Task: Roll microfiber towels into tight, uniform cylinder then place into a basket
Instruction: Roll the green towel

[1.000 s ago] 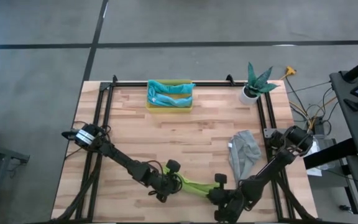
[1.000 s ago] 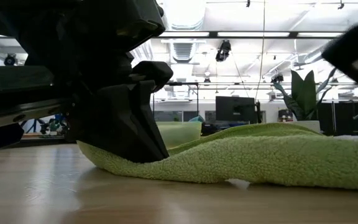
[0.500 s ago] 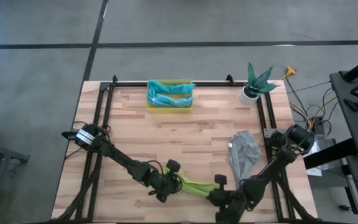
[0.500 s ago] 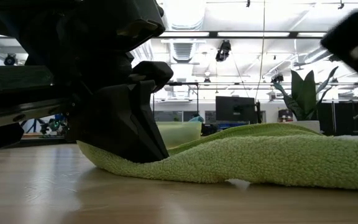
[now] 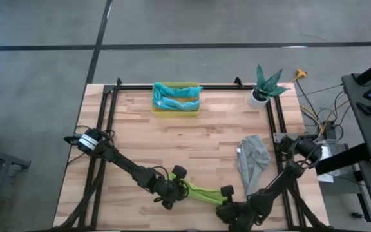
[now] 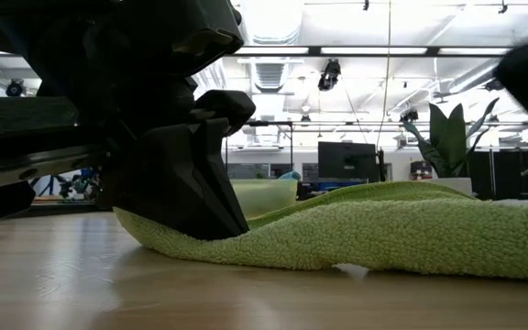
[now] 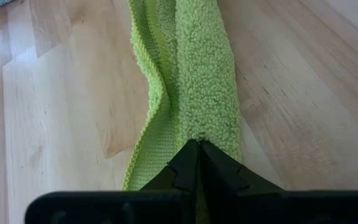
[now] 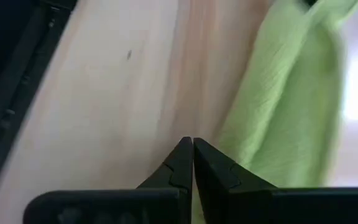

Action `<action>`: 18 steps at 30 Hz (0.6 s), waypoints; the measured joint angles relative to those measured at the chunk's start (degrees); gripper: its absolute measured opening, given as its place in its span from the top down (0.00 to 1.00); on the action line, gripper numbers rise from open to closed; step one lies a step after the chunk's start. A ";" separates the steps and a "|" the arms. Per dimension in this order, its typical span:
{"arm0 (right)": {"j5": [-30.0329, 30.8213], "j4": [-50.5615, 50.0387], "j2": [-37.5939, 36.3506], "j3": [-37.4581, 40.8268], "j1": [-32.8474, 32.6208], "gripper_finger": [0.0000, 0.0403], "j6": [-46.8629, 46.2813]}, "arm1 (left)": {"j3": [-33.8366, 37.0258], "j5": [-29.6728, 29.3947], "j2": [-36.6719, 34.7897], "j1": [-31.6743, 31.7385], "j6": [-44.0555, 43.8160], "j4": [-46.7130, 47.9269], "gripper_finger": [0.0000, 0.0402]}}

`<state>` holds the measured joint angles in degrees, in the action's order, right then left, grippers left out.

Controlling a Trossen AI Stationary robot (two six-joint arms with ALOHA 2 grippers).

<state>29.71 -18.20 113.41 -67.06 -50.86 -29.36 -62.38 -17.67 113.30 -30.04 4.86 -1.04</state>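
Observation:
The lime green towel (image 5: 201,191), gathered lengthwise into a narrow band, lies on the wood near the table's front edge. My left gripper (image 7: 197,148) is shut on its left end. My right gripper (image 8: 192,148) is shut over bare wood at the band's right end (image 8: 278,112); the cloth runs beside one finger. A grey towel (image 5: 253,161) lies crumpled at the right. The yellow basket (image 5: 176,111) at the far edge holds a teal towel (image 5: 176,90). My left gripper pinches the band's left end (image 7: 194,130) between its two fingers, over several gathered layers with a hemmed edge beside them. The fingers slant down from the table's left, along the band. That end (image 6: 168,240) rises slightly to the fingers; the rest lies slack on the table. My right gripper has its tips on or just above the wood; whether it touches the green towel I cannot tell.
A white plant pot (image 5: 258,96) with a green plant stands at the far right corner. A black frame rail (image 5: 172,86) runs along the table's far edge and down both sides. Bare wood (image 5: 192,142) stretches between the basket and the green towel.
My right gripper has gone toward the table's near edge and a little down, rolling about its own pointing line, and stays shut. The green towel and my left gripper have kept still.

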 joint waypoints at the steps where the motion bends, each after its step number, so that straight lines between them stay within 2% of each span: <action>1: 2.21 -1.34 0.03 -0.72 -0.51 0.98 2.07 | 0.03 0.00 0.00 0.00 0.00 0.03 0.99; 5: 8.61 -3.95 0.75 -3.39 -2.56 0.98 9.44 | 0.03 -0.05 0.00 0.00 0.00 0.03 0.99; 11: 6.93 -6.07 3.80 -7.05 -4.42 0.97 13.05 | 0.12 -0.18 0.02 0.00 -0.02 -0.07 0.99; 14: 5.89 -5.66 4.86 -8.39 -4.75 0.91 15.91 | 0.18 -0.17 0.01 0.00 -0.02 -0.19 0.99; 18: 5.82 -5.30 5.60 -10.08 -4.55 0.78 16.54 | 0.25 -0.17 0.01 0.00 -0.02 -0.28 0.99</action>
<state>35.53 -23.49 119.01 -77.14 -55.41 -12.82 -62.13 -17.85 113.30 -30.04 4.84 -1.32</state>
